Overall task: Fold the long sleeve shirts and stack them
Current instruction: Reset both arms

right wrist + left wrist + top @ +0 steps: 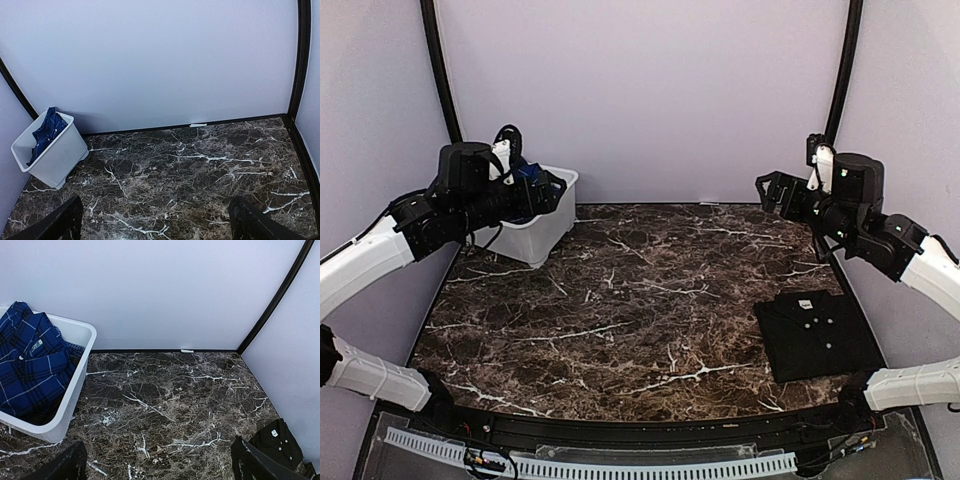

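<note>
Marble tabletop [620, 290] holds the tub [77, 385], its blue shirt [30, 365] just ahead-left of your open left jaws, far from the open right jaws.

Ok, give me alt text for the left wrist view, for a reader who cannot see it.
A dark blue checked shirt lies bunched in a white tub at the left of a dark marbled table. A black shirt with white buttons lies on it at the lower right, and the open left gripper frames the bottom edge.
</note>
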Available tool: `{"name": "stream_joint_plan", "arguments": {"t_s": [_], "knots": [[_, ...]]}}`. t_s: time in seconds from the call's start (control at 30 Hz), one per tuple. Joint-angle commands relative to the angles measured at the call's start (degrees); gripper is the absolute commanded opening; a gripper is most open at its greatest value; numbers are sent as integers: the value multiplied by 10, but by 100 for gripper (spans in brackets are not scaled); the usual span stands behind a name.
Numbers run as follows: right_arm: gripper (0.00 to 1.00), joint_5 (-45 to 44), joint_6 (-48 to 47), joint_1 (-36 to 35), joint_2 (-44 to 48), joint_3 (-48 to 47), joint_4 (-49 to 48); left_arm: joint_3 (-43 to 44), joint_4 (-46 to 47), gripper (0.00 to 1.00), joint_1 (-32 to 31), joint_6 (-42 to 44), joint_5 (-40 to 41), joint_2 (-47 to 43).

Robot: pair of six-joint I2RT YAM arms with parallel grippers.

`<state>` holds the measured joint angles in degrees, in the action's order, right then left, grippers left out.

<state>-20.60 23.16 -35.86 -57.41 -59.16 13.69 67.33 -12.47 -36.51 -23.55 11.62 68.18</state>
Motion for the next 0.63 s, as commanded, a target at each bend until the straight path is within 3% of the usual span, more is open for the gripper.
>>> {"name": "stream_joint_plan", "arguments": {"t_s": [0.0,0.6], "knots": [[99,0,0,-4,8,5,-24,-8,7,99,2,2,9,-21],[99,1,0,-3,12,11,-23,-10,7,99,2,2,6,-22]]}}
